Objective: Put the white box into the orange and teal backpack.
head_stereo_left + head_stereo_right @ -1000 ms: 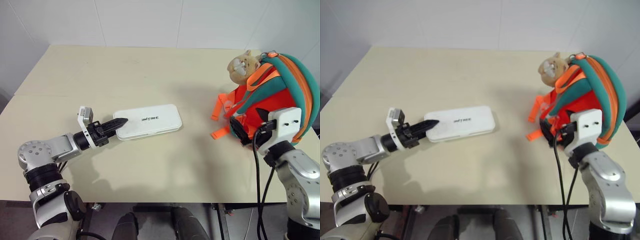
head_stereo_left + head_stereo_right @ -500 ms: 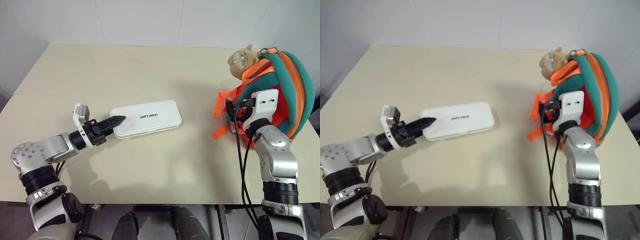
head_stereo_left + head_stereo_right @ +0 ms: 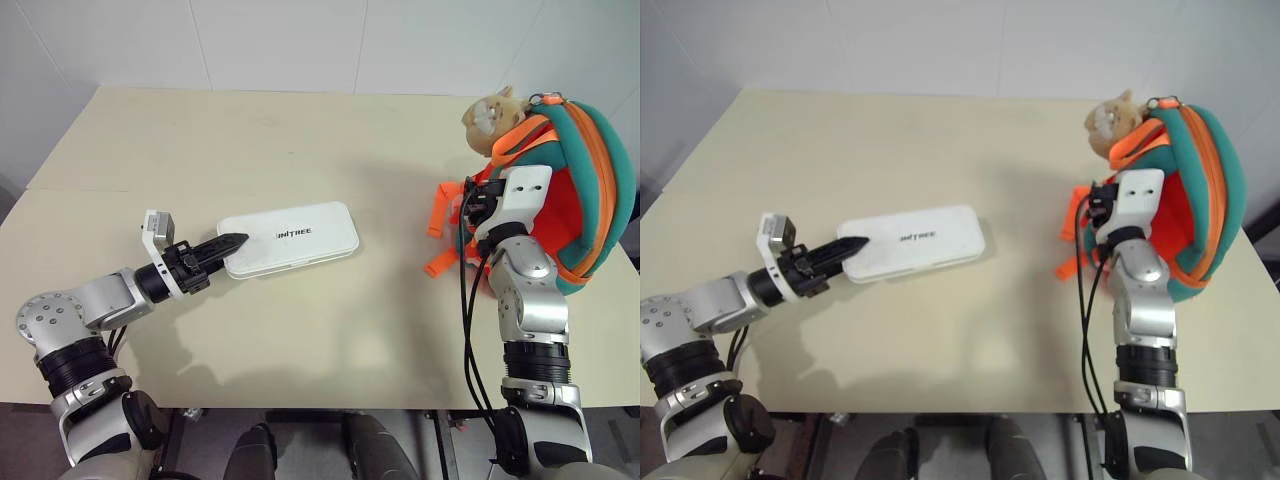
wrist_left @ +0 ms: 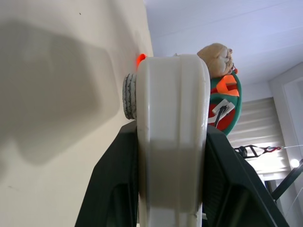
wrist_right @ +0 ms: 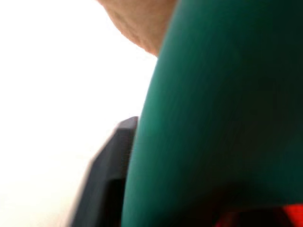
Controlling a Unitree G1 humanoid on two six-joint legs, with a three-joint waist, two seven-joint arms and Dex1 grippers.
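The left claw (image 3: 222, 246), two black fingers, is clamped on the near-left short end of the flat white rectangular plastic case with rounded corners and dark lettering, the white box (image 3: 290, 239); the left wrist view shows the case's edge squeezed between both fingers. The box lies left of centre in the head views, held above the pale beige worktop (image 3: 300, 150), its long axis running from the claw toward the right and slightly up-frame, roughly in line with the left forearm, which reaches in low from the lower left.

The small rounded backpack with bright orange body, teal edging and a tan plush animal head, the orange and teal backpack (image 3: 585, 175), stands at the right edge of the frame, well apart from the box. The right claw (image 3: 470, 200) is up against its orange front by the straps, and teal fabric sits close against it in the right wrist view; whether its fingers grip the fabric I cannot tell. The right arm rises steeply from the lower right.

The box's free end points toward the bag, and the coming move is likely the right claw closing on the bag.
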